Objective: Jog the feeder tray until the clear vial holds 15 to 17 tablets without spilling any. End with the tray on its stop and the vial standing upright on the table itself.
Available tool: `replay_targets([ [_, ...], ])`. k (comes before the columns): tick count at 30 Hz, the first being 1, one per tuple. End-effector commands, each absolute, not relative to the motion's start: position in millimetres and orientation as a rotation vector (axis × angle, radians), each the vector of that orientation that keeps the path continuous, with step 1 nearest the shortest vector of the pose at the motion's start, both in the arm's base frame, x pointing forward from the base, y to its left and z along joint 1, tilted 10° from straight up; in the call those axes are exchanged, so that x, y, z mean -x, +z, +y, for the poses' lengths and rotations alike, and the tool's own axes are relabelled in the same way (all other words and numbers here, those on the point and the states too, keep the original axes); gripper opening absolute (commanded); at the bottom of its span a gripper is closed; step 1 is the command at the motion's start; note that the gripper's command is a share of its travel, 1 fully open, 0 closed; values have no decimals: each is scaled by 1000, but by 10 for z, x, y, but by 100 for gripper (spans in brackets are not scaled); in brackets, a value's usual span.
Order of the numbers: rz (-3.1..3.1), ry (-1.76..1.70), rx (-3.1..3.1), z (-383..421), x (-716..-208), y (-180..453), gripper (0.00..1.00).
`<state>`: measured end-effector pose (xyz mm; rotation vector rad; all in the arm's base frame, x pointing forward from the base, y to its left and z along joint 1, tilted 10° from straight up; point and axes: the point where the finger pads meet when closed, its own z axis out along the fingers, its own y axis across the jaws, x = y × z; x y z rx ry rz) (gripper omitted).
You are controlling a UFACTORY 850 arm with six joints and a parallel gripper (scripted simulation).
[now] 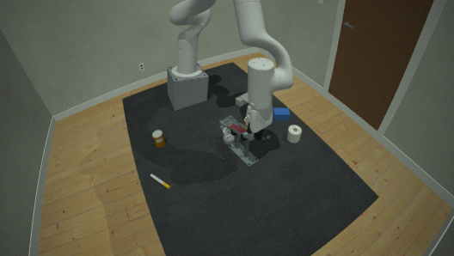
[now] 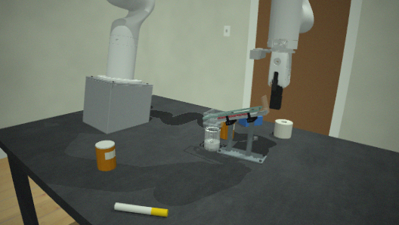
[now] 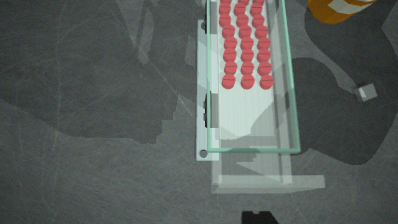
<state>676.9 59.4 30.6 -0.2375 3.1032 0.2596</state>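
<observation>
Tool above raised tray end; blue block on the table beyond the tray.

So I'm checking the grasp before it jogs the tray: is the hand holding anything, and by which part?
Nothing is held. The hand is shut on nothing, hovering just above the raised end of the feeder tray.

Feeder tray formed of clear glossy glass-like walls, tablets finished in smooth matt red, table top covered in matt charcoal, faintly scuffed, arm moulded in smooth satin white, pedestal finished matt grey.
</observation>
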Motion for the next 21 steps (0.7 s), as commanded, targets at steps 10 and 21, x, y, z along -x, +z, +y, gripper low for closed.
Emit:
replay_targets([
  [10,3101,259,237,587,-6721,297,0],
  [21,3101,259,237,583,-6679,281,0],
])
